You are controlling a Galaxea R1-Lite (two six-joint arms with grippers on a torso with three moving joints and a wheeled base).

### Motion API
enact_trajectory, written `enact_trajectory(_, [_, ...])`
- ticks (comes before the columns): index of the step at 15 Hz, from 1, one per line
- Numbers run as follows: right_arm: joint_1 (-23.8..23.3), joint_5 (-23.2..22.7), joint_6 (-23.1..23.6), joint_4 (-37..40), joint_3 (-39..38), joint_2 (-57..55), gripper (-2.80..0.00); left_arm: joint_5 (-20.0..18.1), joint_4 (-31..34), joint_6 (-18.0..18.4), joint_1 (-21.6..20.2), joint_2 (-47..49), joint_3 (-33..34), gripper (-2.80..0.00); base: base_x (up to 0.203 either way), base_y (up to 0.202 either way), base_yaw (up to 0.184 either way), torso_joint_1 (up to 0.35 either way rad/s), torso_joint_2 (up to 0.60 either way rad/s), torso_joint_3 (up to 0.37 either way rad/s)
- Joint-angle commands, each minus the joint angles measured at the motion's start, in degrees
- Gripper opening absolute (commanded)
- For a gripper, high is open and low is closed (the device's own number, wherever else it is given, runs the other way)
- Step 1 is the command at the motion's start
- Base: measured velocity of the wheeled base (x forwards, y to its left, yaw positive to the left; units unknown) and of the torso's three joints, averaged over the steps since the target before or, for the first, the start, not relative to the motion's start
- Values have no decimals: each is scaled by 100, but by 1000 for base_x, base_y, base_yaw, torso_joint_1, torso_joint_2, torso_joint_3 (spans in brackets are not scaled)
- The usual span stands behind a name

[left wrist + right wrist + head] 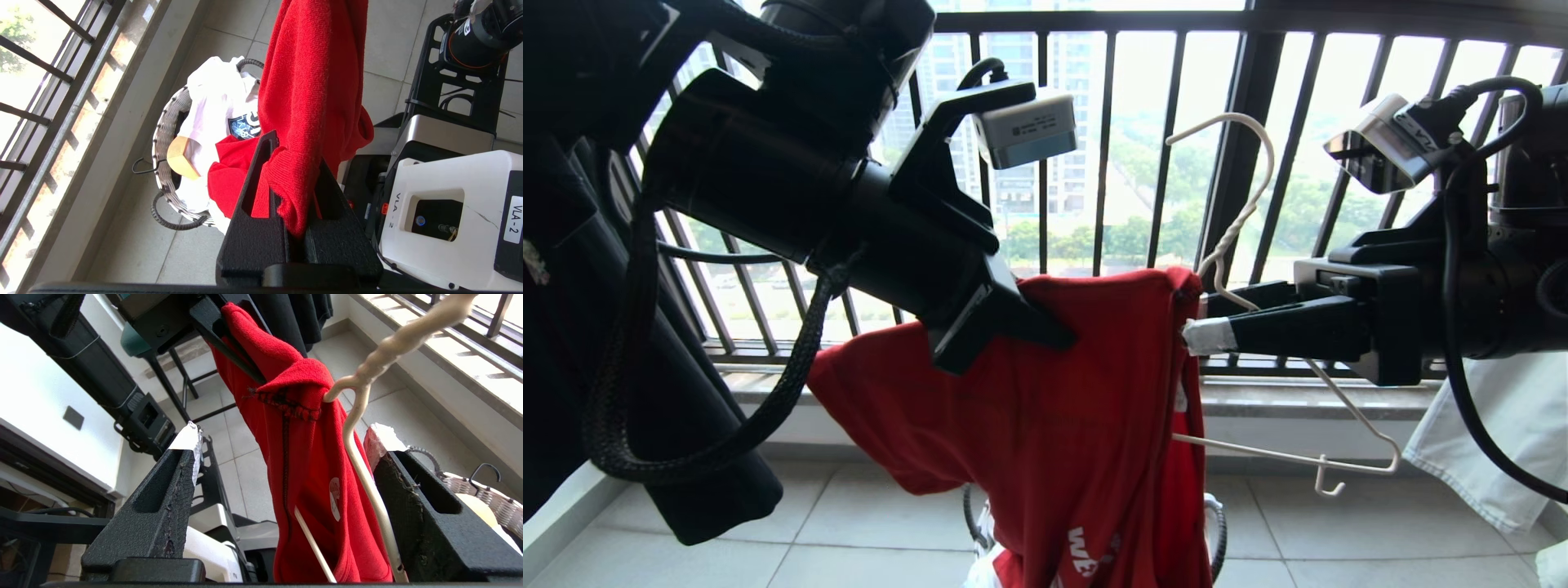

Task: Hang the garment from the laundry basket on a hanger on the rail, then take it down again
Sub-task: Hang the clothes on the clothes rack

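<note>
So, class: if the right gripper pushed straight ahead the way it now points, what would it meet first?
Probably the hanger and the red garment draped on it; both already lie between the right gripper's open jaws.

My left gripper (pixel 1045 331) clamped on the garment (pixel 1045 416), hanger (pixel 1241 237) wire crossing my right gripper (pixel 1196 322)'s spread jaws, window railing (pixel 1107 147) close behind, open floor (pixel 1339 539) below right, laundry basket (pixel 163 134) beneath the cloth.

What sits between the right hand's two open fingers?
The red T-shirt and the wire hanger threaded into it, seen in the right wrist view.
</note>
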State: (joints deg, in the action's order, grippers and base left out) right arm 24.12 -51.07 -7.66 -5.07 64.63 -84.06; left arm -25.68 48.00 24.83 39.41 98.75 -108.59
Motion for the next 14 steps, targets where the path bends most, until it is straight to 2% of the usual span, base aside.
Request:
enact_trajectory(1, [-114, -19, 3, -3, 45, -49, 0, 9, 24, 22, -4, -140, -4, -280, 0, 0, 0, 0, 0, 0])
enact_trajectory(6, [-563, -9, 19, 2, 248, -159, 0, 27, 33, 22, -4, -359, 60, -280, 0, 0, 0, 0, 0, 0])
enact_trajectory(14, [-1824, -17, -1, 60, 821, -404, 0, 77, 25, -57, -92, -383, 84, -280, 0, 0, 0, 0, 0, 0])
